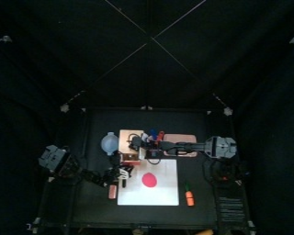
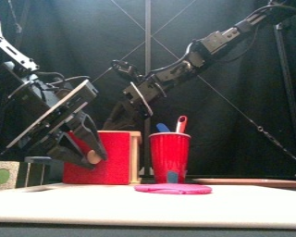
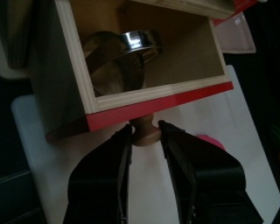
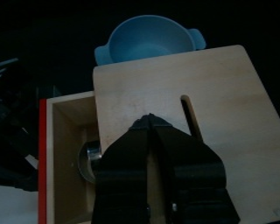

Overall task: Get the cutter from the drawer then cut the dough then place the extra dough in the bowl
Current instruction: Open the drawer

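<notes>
Black tabletop (image 1: 88,207) carries everything we see, and the largest thing on it is the flat white cutting board (image 1: 137,207) toward the front. Behind the board stands the pale wooden box (image 4: 189,79). Its drawer with the red front (image 3: 166,105) is pulled out over the board's back part.

The right tool (image 4: 164,124) rests tip-down on the box's lid with its jaws pressed together and nothing between them.

Just left of the box sits the round blue-grey bowl with two small handles (image 4: 154,39), and we see nothing in it.

In the front view a red plastic cup (image 2: 169,153) stands beside the drawer front, holding a blue toy knife (image 2: 163,128) and a red toy knife (image 2: 180,123). The flat pink disc of dough (image 2: 173,189) lies on the board in front of the cup.

The round metal cutter with a wire handle (image 3: 125,52) lies inside the open drawer, untouched.

The left tool (image 3: 143,138) is clenched on the small wooden knob (image 3: 143,128) at the middle of the red front.
</notes>
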Robot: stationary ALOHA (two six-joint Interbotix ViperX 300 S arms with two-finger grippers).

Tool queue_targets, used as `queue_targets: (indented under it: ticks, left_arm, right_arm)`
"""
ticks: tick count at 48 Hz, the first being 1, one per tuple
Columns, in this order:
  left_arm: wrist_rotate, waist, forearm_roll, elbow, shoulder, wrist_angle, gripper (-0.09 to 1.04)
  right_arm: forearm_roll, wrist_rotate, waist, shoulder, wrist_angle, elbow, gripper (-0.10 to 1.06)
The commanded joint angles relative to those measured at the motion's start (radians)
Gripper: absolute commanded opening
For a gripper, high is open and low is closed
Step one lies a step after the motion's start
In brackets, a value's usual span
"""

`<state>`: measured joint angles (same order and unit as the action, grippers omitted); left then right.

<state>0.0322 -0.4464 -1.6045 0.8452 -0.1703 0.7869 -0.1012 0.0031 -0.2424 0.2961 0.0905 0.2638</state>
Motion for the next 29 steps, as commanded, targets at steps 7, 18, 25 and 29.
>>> queue_targets:
  ticks: [7,18,25,29]
  left_arm:
    - [0.002,-0.037,-0.009,-0.011,0.003,-0.025,0.57]
    - [0.002,-0.041,-0.006,-0.021,0.006,-0.025,0.57]
    - [0.0,-0.046,-0.005,-0.034,0.006,-0.028,0.57]
    - [-0.002,-0.046,-0.003,-0.038,0.008,-0.028,0.57]
  right_arm:
    - [0.002,0.0,-0.018,0.005,0.017,0.012,0.02]
    - [0.0,0.0,-0.021,0.005,0.017,0.011,0.02]
    - [-0.002,0.0,-0.021,0.005,0.017,0.008,0.02]
    - [-0.002,0.0,-0.023,0.005,0.017,0.006,0.02]
